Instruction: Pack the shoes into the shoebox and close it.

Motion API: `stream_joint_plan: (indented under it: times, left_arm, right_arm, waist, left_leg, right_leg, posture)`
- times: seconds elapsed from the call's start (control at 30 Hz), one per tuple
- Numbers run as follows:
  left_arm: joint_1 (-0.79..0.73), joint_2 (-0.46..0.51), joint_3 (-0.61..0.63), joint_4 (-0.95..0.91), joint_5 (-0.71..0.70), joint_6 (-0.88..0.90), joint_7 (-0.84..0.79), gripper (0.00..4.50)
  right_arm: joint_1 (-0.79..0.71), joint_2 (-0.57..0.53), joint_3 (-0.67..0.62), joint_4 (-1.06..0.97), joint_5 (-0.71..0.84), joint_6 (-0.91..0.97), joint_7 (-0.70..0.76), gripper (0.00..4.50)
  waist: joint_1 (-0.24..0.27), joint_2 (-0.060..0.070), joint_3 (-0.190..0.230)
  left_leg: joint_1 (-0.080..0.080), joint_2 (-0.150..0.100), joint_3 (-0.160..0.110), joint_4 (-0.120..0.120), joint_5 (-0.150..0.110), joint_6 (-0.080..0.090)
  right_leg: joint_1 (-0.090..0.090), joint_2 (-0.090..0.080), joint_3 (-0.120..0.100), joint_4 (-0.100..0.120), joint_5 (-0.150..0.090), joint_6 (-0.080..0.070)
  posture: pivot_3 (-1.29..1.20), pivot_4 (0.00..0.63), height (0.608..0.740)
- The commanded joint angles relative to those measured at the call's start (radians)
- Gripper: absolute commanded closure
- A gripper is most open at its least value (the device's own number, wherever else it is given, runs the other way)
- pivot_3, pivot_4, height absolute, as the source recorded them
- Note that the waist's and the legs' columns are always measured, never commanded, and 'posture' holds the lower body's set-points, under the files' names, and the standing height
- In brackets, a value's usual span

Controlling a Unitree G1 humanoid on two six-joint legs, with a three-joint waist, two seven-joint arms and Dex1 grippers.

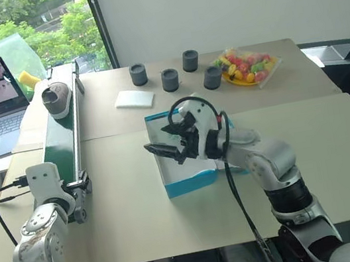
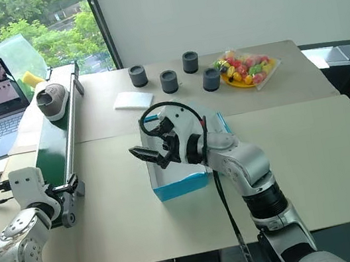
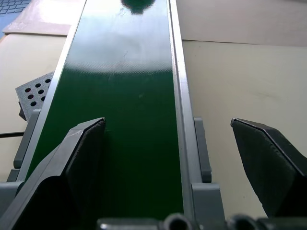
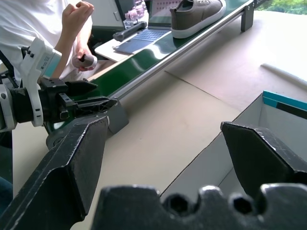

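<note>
Grey-brown shoe (image 1: pixel 57 99), white sole, on far end of green conveyor (image 1: pixel 63 146) along desk's (image 1: pixel 128 213) left edge. Blue shoebox (image 2: pixel 181 185) mid-desk, open. Right claw (image 2: pixel 151 155) wide open, empty, above shoebox; left claw (image 3: pixel 168 158) wide open, empty, at conveyor's near end.

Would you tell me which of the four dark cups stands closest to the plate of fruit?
The rightmost dark cup, standing just beside the fruit plate; the other three stand farther left.
</note>
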Motion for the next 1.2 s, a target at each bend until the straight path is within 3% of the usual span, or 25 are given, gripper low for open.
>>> stream_joint_plan:
  times: [0.03,0.53,1.2]
  left_arm:
    - [-0.018,0.024,0.019,-0.025,0.030,0.008,0.033,0.00]
    - [-0.027,0.051,0.062,-0.043,0.036,0.041,0.047,0.00]
    - [-0.014,0.014,0.044,-0.027,0.030,0.070,0.059,0.00]
  right_arm:
    - [-0.006,0.015,-0.045,-0.031,0.042,0.029,-0.019,0.03]
    - [-0.022,0.020,-0.040,0.001,0.040,0.023,-0.035,0.03]
    - [-0.030,0.033,-0.067,-0.006,0.052,0.024,-0.059,0.03]
  waist:
    - [0.001,0.000,0.000]
    - [0.000,0.000,0.000]
    - [0.000,0.000,0.000]
  left_leg:
    - [0.000,0.000,0.000,0.000,0.000,0.000]
    - [0.000,0.000,0.000,0.000,0.000,0.000]
    - [0.000,0.000,0.000,0.000,0.000,0.000]
  right_leg:
    - [0.000,0.000,0.000,0.000,0.000,0.000]
    - [0.000,0.000,0.000,0.000,0.000,0.000]
    - [0.000,0.000,0.000,0.000,0.000,0.000]
  posture:
    - [0.00,0.150,0.740]
    - [0.00,0.150,0.740]
    - [0.00,0.150,0.740]
